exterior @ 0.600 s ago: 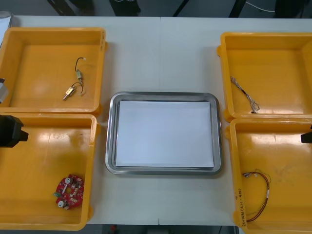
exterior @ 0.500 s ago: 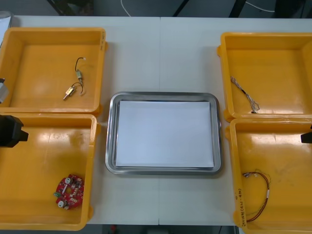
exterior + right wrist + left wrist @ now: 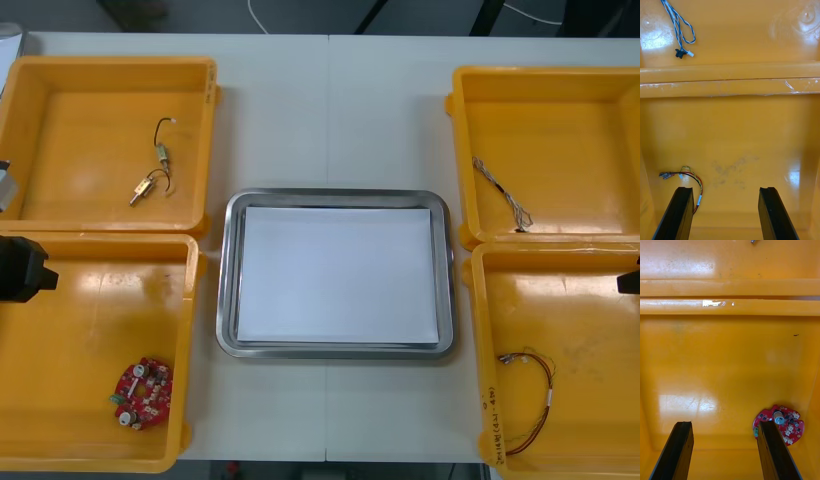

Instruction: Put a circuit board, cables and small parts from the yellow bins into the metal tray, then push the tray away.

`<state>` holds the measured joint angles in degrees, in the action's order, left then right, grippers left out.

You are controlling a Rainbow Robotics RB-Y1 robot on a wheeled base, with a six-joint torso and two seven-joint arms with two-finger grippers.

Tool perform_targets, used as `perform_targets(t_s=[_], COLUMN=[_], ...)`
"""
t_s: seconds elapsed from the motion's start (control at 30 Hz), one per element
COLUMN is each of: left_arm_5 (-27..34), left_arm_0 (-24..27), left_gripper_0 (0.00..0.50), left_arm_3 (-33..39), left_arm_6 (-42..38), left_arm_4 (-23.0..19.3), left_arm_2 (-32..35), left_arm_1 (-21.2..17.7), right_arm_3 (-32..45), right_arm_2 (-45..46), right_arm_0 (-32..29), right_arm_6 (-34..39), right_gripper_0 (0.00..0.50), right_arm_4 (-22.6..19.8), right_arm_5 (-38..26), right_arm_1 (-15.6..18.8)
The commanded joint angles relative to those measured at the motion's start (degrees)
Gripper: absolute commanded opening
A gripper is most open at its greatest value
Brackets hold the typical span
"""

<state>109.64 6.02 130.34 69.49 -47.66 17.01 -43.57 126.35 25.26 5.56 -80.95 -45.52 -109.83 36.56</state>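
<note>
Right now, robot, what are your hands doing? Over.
Left gripper open, near circuit board. Right gripper open, near red and yellow cable. Metal tray holds nothing yet. Nothing blocking.

Overhead front view; wrist views close over yellow bins (image 3: 90,330).

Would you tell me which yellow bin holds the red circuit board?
The near bin on the robot's left: the circuit board lies in it, by the left pincer. The others hold cables or small metal parts.
</note>
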Motion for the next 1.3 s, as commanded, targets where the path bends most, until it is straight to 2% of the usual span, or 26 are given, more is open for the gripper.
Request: perform_targets(t_s=[0.03,1.3], left_arm_5=[0.36,0.36], left_arm_0=[-1.19,-1.19], left_gripper_0=[0.500,0.500], left_arm_3=[1.58,1.58], left_arm_6=[2.32,2.32], left_arm_4=[-0.41,-0.41], left_arm_2=[1.63,1.63], left_arm_1=[-2.13,-2.13], right_arm_3=[1.79,1.79], right_arm_2=[1.37,1.37], right_arm_0=[-0.91,-0.91], right_arm_6=[0.97,0.97], right_gripper_0=[0.500,0.500], right_arm_4=[-0.45,-0.45], right_arm_5=[-0.17,-0.17], right_arm_1=[2.37,2.37])
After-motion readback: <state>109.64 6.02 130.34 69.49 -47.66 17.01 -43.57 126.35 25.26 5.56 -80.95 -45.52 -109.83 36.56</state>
